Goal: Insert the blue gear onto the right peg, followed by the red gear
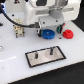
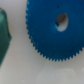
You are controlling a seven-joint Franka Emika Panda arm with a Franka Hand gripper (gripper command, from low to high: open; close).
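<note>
The blue gear [image 1: 47, 34] lies flat on the white table, just under my gripper [image 1: 48, 28]. It fills much of the wrist view [image 2: 52, 30], with its hub hole showing. The red gear [image 1: 66, 34] lies to the exterior view's right of it, apart. The light grey plate [image 1: 46, 61] sits nearer the front, with the right peg [image 1: 50, 50] and a second peg [image 1: 40, 53] upright and bare. My gripper hangs low over the blue gear. Its fingers show in both views.
A green-padded gripper finger hangs beside the blue gear; it also shows in the exterior view [image 1: 57, 29] between the two gears. A small tan and metal part [image 1: 19, 32] stands on the exterior view's left. A black cable [image 1: 7, 17] runs behind.
</note>
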